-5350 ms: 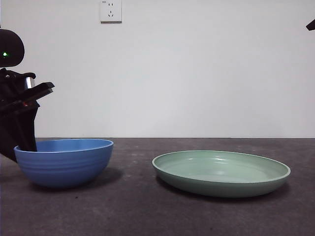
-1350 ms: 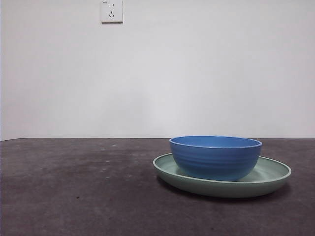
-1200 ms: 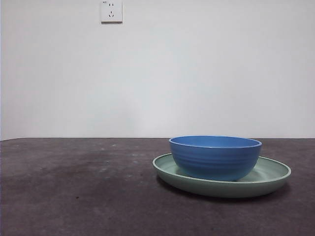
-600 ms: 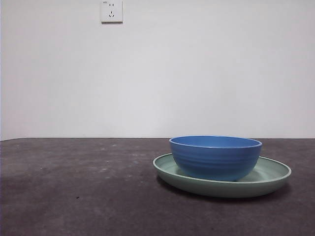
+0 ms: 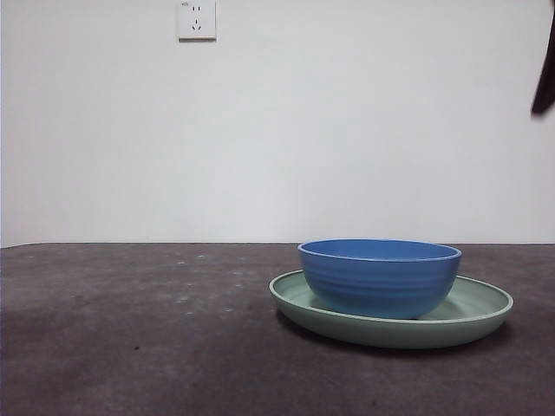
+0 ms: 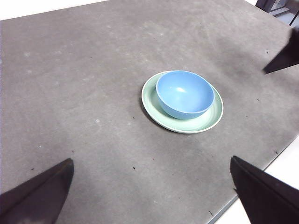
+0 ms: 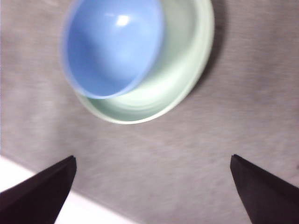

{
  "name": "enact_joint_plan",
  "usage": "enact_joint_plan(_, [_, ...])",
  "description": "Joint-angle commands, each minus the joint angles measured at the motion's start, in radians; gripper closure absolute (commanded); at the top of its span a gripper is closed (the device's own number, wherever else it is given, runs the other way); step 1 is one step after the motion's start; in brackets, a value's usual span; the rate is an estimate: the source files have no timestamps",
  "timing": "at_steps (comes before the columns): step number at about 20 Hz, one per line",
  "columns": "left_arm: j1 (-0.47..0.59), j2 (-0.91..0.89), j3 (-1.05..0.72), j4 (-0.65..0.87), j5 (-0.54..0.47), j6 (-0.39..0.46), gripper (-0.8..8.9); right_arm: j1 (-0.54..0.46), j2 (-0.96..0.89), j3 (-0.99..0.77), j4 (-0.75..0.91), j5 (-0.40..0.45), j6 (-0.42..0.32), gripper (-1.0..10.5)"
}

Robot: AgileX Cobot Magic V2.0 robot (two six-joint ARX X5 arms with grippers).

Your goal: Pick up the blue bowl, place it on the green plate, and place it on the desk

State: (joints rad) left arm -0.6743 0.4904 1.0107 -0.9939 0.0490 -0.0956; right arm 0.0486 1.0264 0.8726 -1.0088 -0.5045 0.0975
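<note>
The right wrist view is blurred by motion, so the rim of the blue bowl [image 7: 110, 46] and the green plate [image 7: 187, 70] are soft, and the picture's edge cuts both at 12 o'clock. In the front view only a dark tip of an arm [image 5: 545, 78] shows, cut by the edge at 2 o'clock. The bowl hides the middle of the plate [image 5: 473, 305] there.

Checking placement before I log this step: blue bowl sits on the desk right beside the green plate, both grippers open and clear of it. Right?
Not quite. The blue bowl sits on the green plate, not beside it on the desk; the front view shows this. Both grippers, left and right, are open and clear of it.
</note>
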Motion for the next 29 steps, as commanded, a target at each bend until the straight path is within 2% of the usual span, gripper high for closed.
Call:
enact_joint_plan(1, [-0.005,0.003,0.011,0.024,-0.004,-0.007,1.88,0.002,0.088,0.021,0.048,0.05,-0.054,3.8])
enact_joint_plan(6, [-0.005,0.003,0.011,0.024,-0.004,-0.007,1.88,0.007,0.273,0.021,0.205,0.06,-0.08,3.8])
enact_joint_plan(9, [-0.005,0.003,0.011,0.023,-0.004,-0.007,1.88,0.008,0.359,0.021,0.289,0.06,-0.087,5.0])
enact_joint_plan(16, [-0.005,0.003,0.011,0.023,-0.004,-0.007,1.88,0.015,0.484,0.021,0.415,0.034,-0.087,5.9])
enact_joint_plan(20, [-0.005,0.003,0.011,0.024,-0.004,-0.007,1.88,0.043,0.542,0.021,0.476,0.032,-0.087,6.0])
enact_joint_plan(24, [-0.005,0.003,0.011,0.023,-0.004,-0.007,1.88,0.072,0.579,0.021,0.513,0.031,-0.087,7.1])
enact_joint_plan(28, [-0.005,0.003,0.011,0.023,-0.004,-0.023,1.88,0.08,0.591,0.021,0.541,0.032,-0.087,9.4])
enact_joint_plan(29, [-0.005,0.003,0.011,0.023,-0.004,-0.026,1.88,0.08,0.595,0.021,0.541,0.034,-0.087,9.4])
